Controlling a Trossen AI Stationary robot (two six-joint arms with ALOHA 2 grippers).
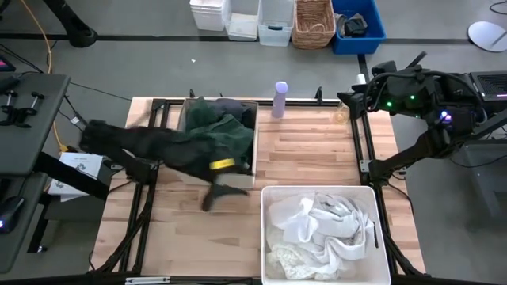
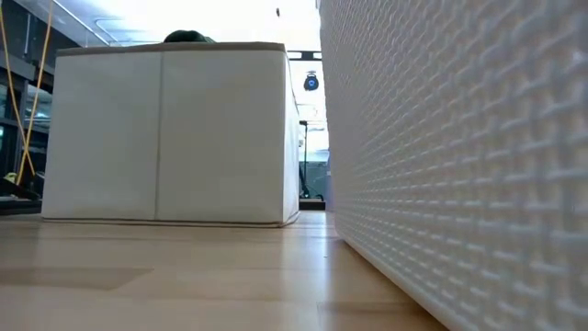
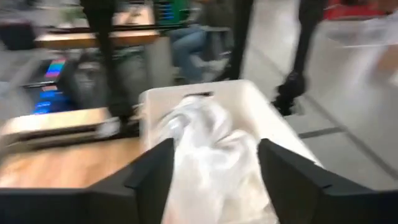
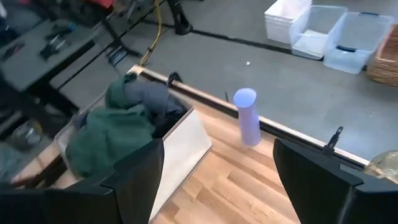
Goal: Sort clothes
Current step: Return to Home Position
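Soft crumpled white cloths (image 1: 317,226), textured plastic bin (image 1: 317,189) (matt), smooth wooden table (image 1: 309,150)

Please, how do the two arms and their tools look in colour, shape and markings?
Both are dark and jointed. The left arm carries a yellow mark near its wrist. The right arm shows small green and purple lights. The left tool and right tool each have two broad, black, angular fingers.

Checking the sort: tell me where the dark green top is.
High view: the dark green top lies in the fabric bin at the far left of the table, left of the lavender bottle.
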